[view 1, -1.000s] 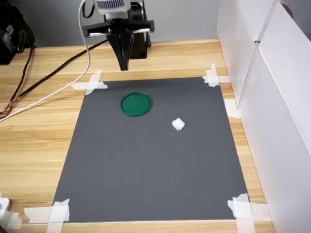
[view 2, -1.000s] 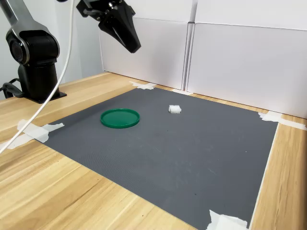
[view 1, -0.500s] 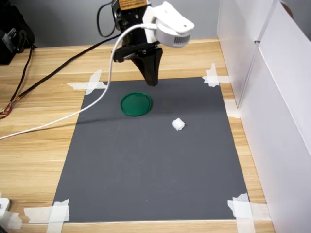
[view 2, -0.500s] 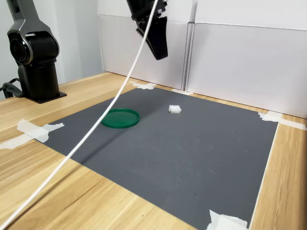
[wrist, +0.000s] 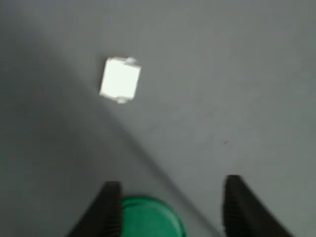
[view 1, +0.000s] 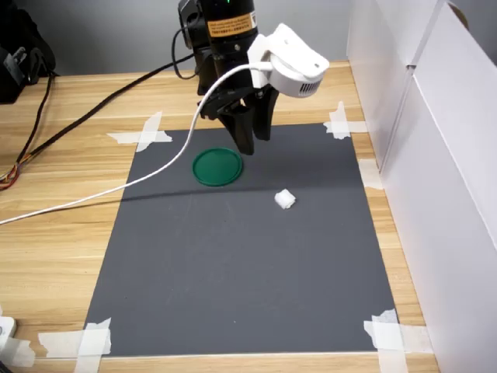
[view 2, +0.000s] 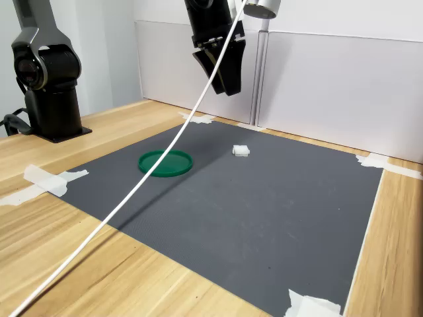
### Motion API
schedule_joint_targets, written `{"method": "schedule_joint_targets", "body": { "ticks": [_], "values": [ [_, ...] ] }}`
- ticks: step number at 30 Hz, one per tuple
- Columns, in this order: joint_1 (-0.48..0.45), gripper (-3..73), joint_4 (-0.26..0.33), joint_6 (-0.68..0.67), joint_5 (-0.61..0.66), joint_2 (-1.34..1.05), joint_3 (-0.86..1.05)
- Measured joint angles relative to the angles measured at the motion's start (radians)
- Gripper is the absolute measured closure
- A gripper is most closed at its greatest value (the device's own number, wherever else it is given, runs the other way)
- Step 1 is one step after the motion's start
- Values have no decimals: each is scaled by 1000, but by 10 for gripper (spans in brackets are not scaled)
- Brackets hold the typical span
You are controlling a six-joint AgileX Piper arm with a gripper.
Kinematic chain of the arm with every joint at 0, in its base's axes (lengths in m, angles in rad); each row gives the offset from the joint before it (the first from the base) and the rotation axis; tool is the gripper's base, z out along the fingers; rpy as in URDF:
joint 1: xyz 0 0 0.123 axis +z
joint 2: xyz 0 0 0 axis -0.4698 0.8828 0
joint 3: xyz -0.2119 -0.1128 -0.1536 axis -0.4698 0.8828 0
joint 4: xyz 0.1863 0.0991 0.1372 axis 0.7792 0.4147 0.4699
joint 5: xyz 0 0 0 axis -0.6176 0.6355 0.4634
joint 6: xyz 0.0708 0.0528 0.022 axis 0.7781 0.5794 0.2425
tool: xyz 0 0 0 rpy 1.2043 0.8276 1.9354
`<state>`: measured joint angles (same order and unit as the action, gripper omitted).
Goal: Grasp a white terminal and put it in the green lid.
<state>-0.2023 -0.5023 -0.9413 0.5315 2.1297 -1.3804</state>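
White terminal (view 1: 285,200) lying on grey mat (view 1: 233,272), beside green lid (view 1: 217,166) but apart. Gripper (view 1: 253,144) raised over mat, fingers parted, holding nothing.

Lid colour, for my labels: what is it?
Dark green; the lid shows best in the first exterior view.

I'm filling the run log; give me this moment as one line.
phase: approach | gripper: open, empty, above mat | white terminal: on mat, ungrasped | green lid: empty, apart from terminal
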Motion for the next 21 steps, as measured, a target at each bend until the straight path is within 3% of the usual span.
{"method": "schedule_joint_targets", "body": {
  "ticks": [2, 5, 13, 21],
  "values": [
    [0, 42, 0, -4, -12, 2, -2],
    [0, -1, 0, -5, -15, 13, -14],
    [28, -11, 7, -21, 99, 74, -74],
    [127, -11, -85, -26, 134, 163, -91]
  ]
}}
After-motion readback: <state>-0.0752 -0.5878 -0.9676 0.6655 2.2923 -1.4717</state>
